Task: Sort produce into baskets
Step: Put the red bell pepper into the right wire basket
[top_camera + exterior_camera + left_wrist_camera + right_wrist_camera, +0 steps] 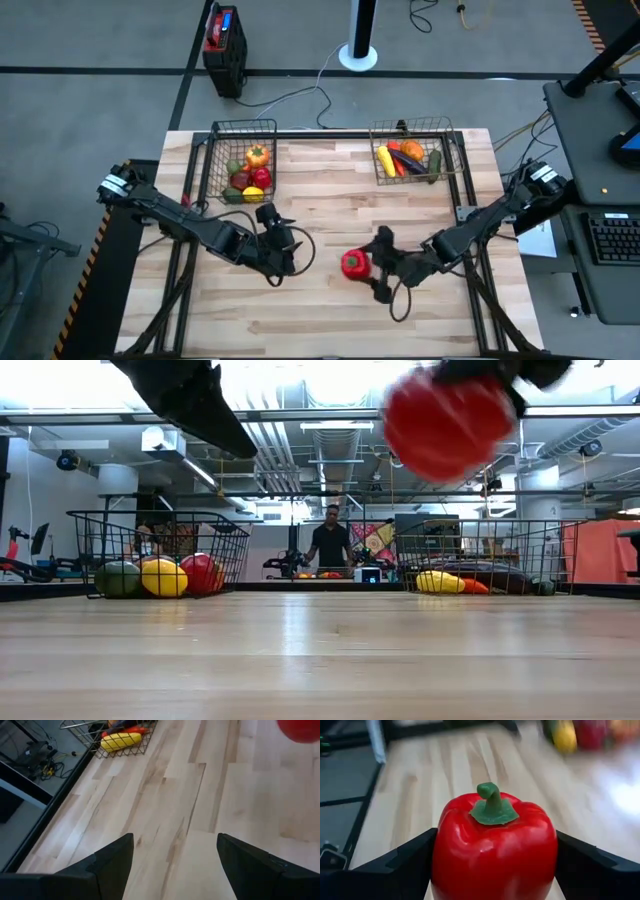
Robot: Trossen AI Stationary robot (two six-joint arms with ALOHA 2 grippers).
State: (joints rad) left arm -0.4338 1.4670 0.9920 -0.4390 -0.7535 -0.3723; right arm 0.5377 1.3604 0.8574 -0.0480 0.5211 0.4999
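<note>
**Carry the red pepper cleanly to a basket**

Your right gripper (366,264) has the red pepper (354,264) pinched between its two fingers, held wide by the pepper's girth. In the low view it hangs well clear of the table (330,310), so you are in the carry, not the pick. In the right wrist view the pepper sits upright and centred between the fingers, stem up — a decent hold, though the skin looks smooth and rounded, so I'd judge it could slip if you swing fast.

Both baskets sit at the table's far edge. The left basket (243,160) holds round items, a red one and an orange pepper-like one among them; the right basket (412,150) holds long pieces such as the yellow corn (385,160). Decide which group the pepper belongs with before moving.

Your left gripper (282,250) waits just beside the pepper's spot, jaws spread and empty — steer round it. Keep height until you are over the rim, then lower and release inside.
</note>
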